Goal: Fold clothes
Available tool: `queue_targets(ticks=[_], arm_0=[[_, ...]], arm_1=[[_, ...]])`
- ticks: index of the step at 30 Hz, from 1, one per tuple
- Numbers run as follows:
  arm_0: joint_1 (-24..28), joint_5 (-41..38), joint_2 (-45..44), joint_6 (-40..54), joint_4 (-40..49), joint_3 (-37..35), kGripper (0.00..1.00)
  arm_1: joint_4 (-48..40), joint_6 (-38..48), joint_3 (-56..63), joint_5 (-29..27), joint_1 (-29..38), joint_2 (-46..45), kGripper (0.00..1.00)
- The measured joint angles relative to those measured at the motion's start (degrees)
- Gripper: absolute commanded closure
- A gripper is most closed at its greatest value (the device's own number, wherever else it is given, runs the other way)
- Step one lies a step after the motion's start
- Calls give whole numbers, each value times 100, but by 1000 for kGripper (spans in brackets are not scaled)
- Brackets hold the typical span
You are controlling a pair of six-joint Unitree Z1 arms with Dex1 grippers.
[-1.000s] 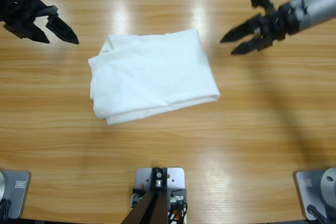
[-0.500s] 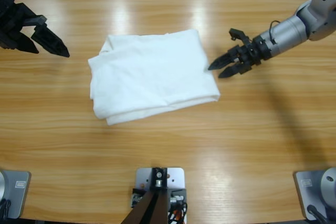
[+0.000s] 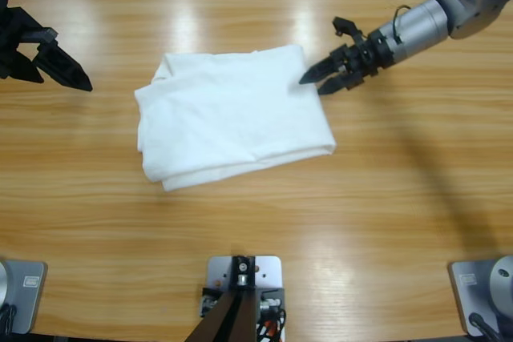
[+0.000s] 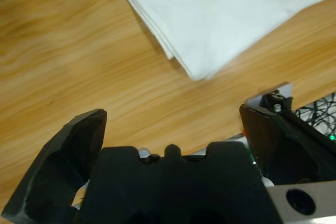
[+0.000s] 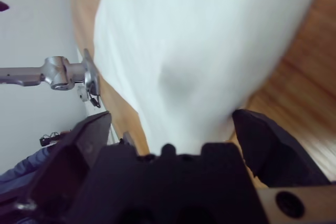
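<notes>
Shirt (image 3: 232,118) folded, centre of counter (image 3: 256,222) | right pincer (image 3: 314,82) open at shirt's upper-right corner, gripped nothing | left pincer (image 3: 68,70) open, upper left, empty

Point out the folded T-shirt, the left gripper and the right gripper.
T-shirt (image 3: 232,114): high view, middle of the top folded layer.
left gripper (image 3: 68,74): high view, between its open fingertips, upper left.
right gripper (image 3: 314,84): high view, between its open fingertips, at the shirt's far right corner.

Long wooden table (image 3: 256,222), glossy, light reflections.
</notes>
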Motion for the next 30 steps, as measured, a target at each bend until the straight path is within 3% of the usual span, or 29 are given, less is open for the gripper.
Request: queue_targets(ticks=[13, 22, 30], arm_0=[[0, 39, 0, 0, 20, -91, 0], [0, 39, 0, 0, 22, -91, 0], [0, 39, 0, 0, 23, -91, 0]], arm_1=[[0, 26, -127, 214, 167, 374, 96], [0, 180, 11, -399, -255, 109, 95], [-6, 270, 23, -437, -164, 105, 92]])
